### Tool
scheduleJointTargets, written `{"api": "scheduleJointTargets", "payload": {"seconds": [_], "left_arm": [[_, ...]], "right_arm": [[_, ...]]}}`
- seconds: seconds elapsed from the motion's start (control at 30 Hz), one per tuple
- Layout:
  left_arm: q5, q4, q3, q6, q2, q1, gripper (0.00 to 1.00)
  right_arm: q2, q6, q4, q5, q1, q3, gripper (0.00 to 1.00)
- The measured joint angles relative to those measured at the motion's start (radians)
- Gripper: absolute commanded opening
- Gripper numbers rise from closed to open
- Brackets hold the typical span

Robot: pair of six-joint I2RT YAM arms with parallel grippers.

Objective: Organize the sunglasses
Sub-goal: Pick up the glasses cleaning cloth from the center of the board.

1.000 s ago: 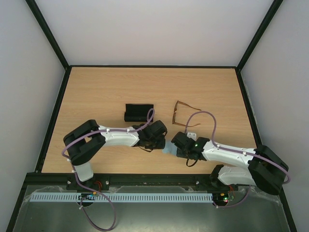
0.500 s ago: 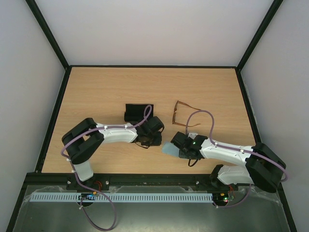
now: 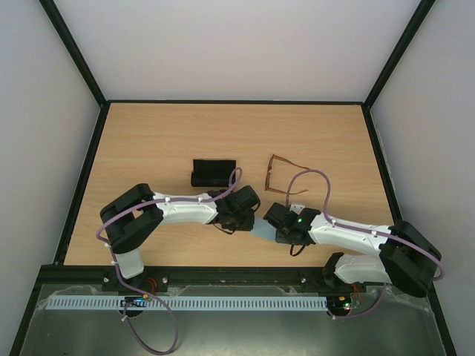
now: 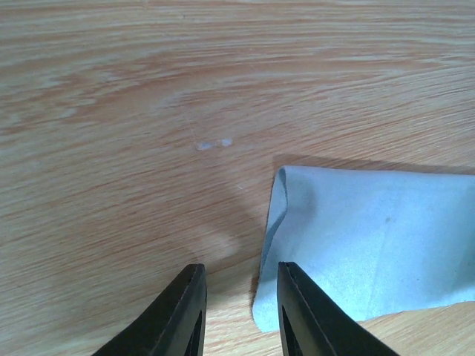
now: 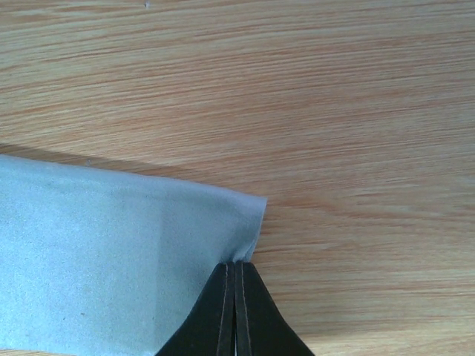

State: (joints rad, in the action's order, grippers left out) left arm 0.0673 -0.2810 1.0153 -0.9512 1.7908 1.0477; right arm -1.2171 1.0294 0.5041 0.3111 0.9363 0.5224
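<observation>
Entry, cloth handling. Compared with half a second ago, my left arm has swung back in toward the centre. It had pulled off toward the left and exposed more of the light blue cloth (image 3: pixel 265 232); now it sits close against my right arm again, with only a sliver of cloth showing between them in the top view. My left end effector (image 4: pixel 240 268) is open and holds nothing. Its fingers are spread with bare wood between them, and the rolled edge of the cloth lies just beside the right-hand finger. I cannot tell if they touch. My right end effector (image 5: pixel 236 268) is pinched fully closed on the cloth's edge and has barely shifted over the last second. The sunglasses (image 3: pixel 272 176) lie on the surface (image 3: pixel 148 141) exactly as before, beyond my right wrist, temple arms unfolded and clear of both arms. The black case (image 3: pixel 213 173) is also unmoved, well to their left. Reading: the left arm's return looks like a second approach to take the free edge of the cloth, for a fold or a handover. I judge the sunglasses themselves are not yet started.
</observation>
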Motion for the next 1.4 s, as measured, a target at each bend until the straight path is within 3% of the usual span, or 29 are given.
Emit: {"api": "scheduleJointTargets", "payload": {"seconds": [0.23,0.33,0.87,1.4], "left_arm": [[0.010,-0.005,0.013,-0.001,0.002,0.005,0.47],[-0.002,-0.034,0.038,-0.002,0.014,0.014,0.49],[-0.116,-0.213,0.195,0.002,0.115,0.054,0.43],[-0.208,-0.277,0.237,0.005,0.149,0.063,0.40]], "right_arm": [[0.008,0.000,0.000,-0.001,0.000,-0.005,0.01],[0.016,0.000,0.000,-0.005,0.000,-0.008,0.01],[0.059,0.000,0.000,-0.016,0.000,-0.023,0.01],[0.076,0.002,-0.001,-0.022,0.000,-0.044,0.01]]}}
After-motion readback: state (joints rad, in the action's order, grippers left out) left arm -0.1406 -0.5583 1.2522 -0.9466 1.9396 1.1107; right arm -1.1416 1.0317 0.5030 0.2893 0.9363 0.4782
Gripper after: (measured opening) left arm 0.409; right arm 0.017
